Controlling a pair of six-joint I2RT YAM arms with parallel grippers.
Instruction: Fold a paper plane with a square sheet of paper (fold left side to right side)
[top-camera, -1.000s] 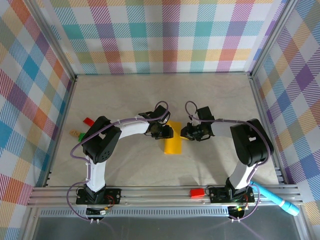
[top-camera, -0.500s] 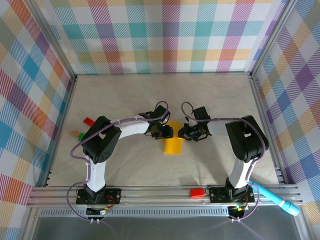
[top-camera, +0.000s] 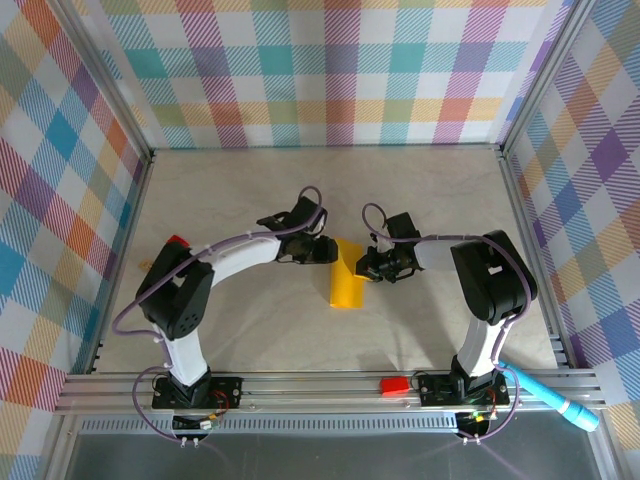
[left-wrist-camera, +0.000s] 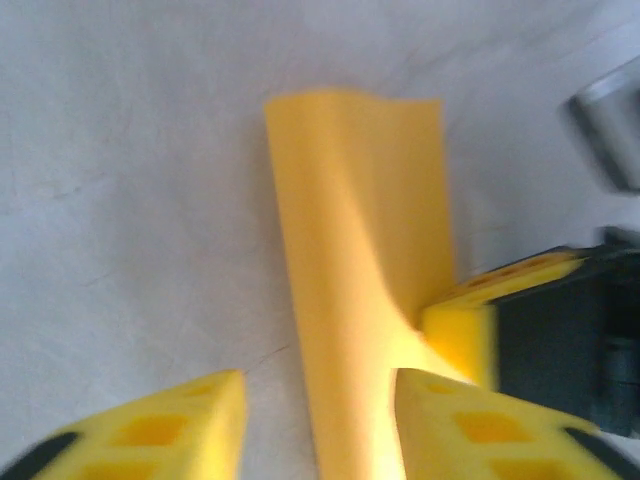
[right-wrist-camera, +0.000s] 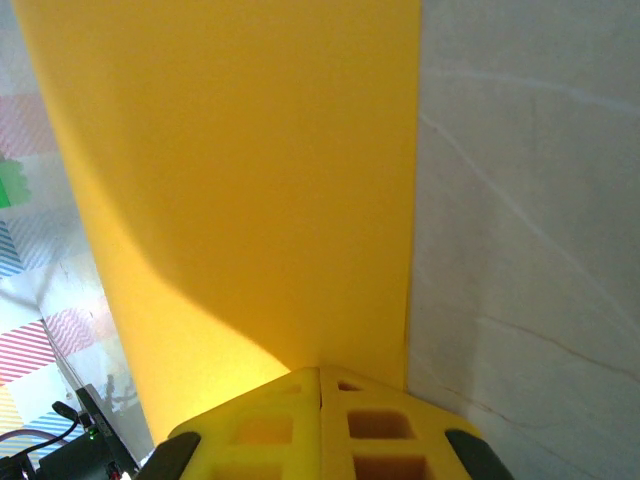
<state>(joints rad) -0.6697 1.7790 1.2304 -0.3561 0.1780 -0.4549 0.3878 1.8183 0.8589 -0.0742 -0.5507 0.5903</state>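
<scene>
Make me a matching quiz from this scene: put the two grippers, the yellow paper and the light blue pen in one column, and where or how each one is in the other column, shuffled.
Column one:
1. left gripper
2. right gripper
3. yellow paper
4. light blue pen

Column two:
A. lies at the near right corner, past the right arm's base
B. shut, pinching an edge of the paper
C. a narrow strip mid-table, between the two grippers
D. jaws apart, above the left edge of the strip

Pairs: 1-D, 2-B, 3-C, 4-A

Right wrist view's top edge cuts off the paper (right-wrist-camera: 240, 170).
</scene>
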